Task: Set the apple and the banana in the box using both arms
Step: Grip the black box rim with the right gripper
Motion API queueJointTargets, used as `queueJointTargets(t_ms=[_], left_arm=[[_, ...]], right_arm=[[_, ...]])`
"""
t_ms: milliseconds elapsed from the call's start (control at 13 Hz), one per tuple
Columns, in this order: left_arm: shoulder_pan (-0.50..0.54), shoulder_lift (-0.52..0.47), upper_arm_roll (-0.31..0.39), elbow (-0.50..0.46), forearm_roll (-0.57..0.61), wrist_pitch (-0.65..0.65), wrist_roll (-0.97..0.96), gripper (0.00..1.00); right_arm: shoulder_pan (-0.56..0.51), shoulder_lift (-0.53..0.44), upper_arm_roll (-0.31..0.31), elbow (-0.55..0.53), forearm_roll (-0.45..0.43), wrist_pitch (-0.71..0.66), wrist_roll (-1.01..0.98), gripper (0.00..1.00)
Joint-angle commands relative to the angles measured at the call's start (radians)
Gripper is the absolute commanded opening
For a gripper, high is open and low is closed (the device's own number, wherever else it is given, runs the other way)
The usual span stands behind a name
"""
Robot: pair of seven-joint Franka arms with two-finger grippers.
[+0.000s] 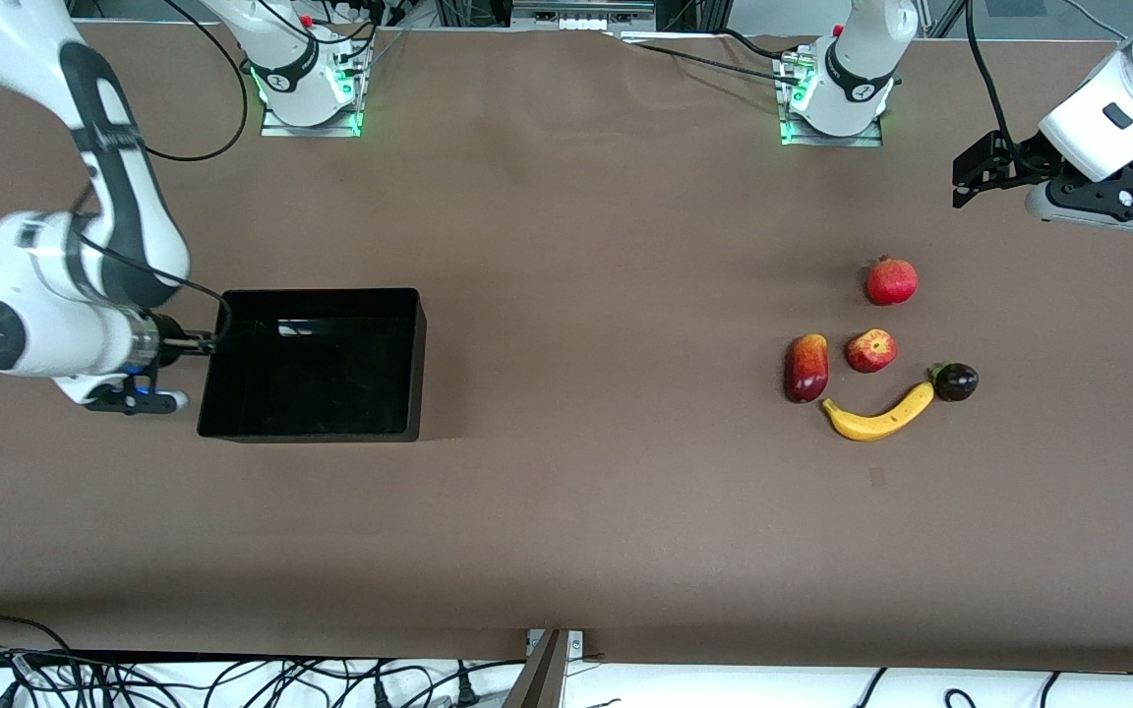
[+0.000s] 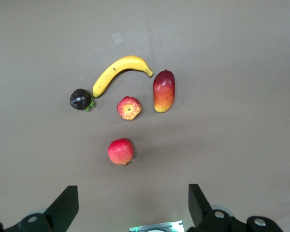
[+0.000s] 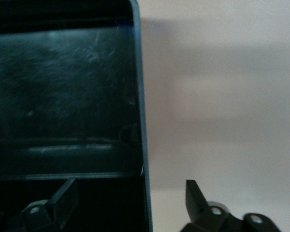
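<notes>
The apple [image 1: 870,350] lies among several fruits toward the left arm's end of the table, with the banana [image 1: 879,414] nearer the front camera. Both show in the left wrist view, apple [image 2: 129,108] and banana [image 2: 120,72]. My left gripper [image 1: 965,187] is open and empty, up in the air over bare table near the pomegranate; it also shows in the left wrist view [image 2: 133,203]. The black box [image 1: 409,364] sits empty toward the right arm's end. My right gripper [image 1: 198,343] is open and in the air above the box's edge.
A pomegranate [image 1: 892,281] lies farther from the front camera than the apple. A dark red and yellow mango [image 1: 806,367] lies beside the apple. A small dark purple fruit [image 1: 955,381] touches the banana's tip. Brown table between box and fruits is bare.
</notes>
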Motion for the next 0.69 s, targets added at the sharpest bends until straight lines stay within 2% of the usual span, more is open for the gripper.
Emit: queueJointTargets(t_ms=[0,77,154,615], left_arm=[[-0.007,0.011,-0.003,0.027,0.020,-0.007,-0.011,1.00],[-0.006,0.013,-0.003,0.027,0.019,-0.007,-0.011,1.00],[-0.006,0.013,-0.003,0.027,0.019,-0.007,-0.011,1.00],[-0.006,0.013,-0.003,0.027,0.019,-0.007,-0.011,1.00]], right_arm=[[-0.015,-0.028,0.000,-0.125,-0.003,0.163,0.001,0.29],[-0.015,-0.021,0.000,-0.124,-0.003,0.170,0.001,0.03],[-0.015,-0.013,0.001,-0.124,-0.003,0.173,0.001,0.00],[-0.006,-0.019,0.006,-0.105,-0.003,0.162,0.012,0.00]])
